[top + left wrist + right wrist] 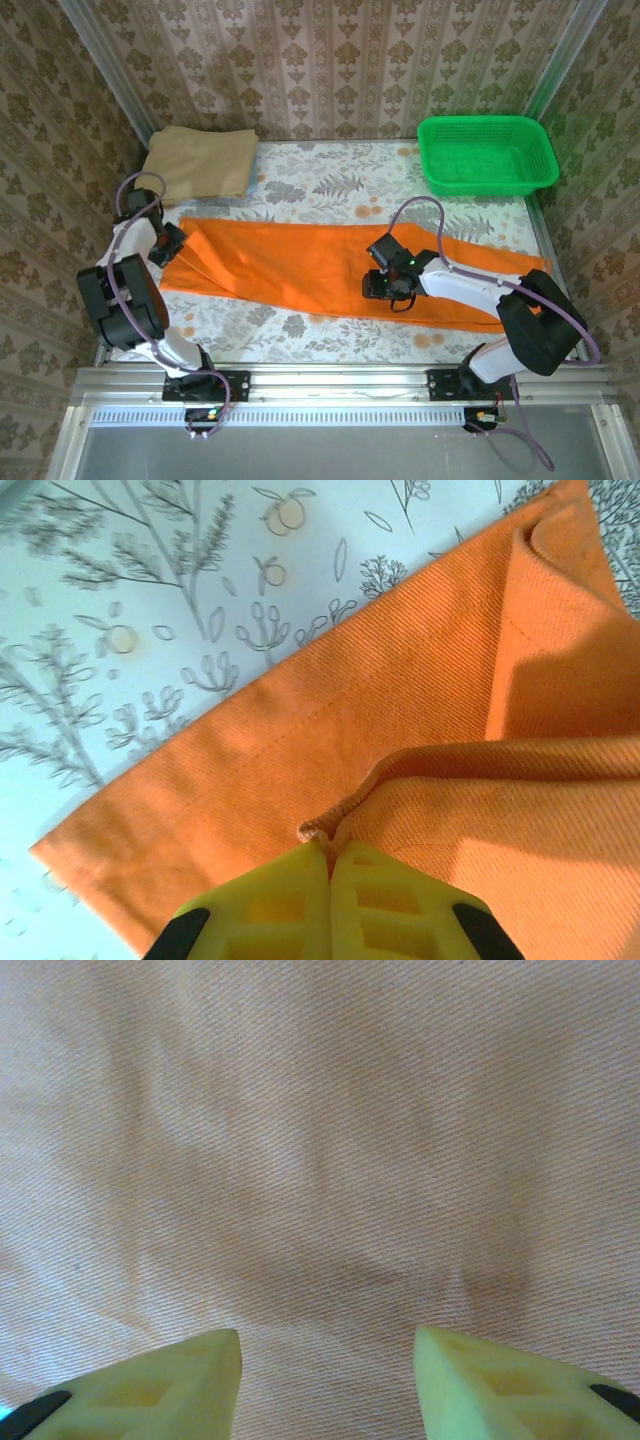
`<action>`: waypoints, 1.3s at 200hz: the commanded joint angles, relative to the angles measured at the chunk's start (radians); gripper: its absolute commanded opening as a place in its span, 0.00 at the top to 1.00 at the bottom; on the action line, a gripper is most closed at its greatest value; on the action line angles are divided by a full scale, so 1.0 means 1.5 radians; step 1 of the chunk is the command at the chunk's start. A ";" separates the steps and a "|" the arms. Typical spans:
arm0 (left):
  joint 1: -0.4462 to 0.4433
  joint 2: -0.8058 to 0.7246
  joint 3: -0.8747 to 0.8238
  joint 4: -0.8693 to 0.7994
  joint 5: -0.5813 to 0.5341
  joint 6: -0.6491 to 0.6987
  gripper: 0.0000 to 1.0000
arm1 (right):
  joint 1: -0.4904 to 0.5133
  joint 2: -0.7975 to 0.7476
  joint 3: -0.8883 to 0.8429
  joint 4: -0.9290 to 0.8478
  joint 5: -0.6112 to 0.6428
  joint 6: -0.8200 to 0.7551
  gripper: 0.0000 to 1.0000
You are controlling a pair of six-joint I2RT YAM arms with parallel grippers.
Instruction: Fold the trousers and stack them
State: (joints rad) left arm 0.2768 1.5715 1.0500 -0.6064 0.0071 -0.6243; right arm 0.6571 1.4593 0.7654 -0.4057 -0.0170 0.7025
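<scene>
The orange trousers [300,260] lie in a long band across the middle of the table, from left to right. At their left end my left gripper [175,243] is shut on a raised fold of the hem. In the left wrist view the yellow fingers [290,900] meet on that pinched edge of the trousers [250,750], with a second layer curling up behind. My right gripper [385,283] sits over the middle of the band. Its jaws stand open just above flat trousers cloth [320,1140], the gripper [328,1345] holding nothing.
A folded tan cloth [200,162] lies at the back left corner. A green plastic basket [487,153] stands at the back right. The table [340,185] has a floral cover. Wallpapered walls close in on three sides.
</scene>
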 commanded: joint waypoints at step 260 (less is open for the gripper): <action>-0.031 0.362 0.388 -0.118 -0.066 0.199 0.52 | 0.005 -0.003 0.028 -0.012 -0.010 -0.016 0.48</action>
State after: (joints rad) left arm 0.2176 2.1189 1.6245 -0.7605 -0.0444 -0.3687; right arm 0.6590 1.4376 0.7773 -0.4004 -0.0418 0.6800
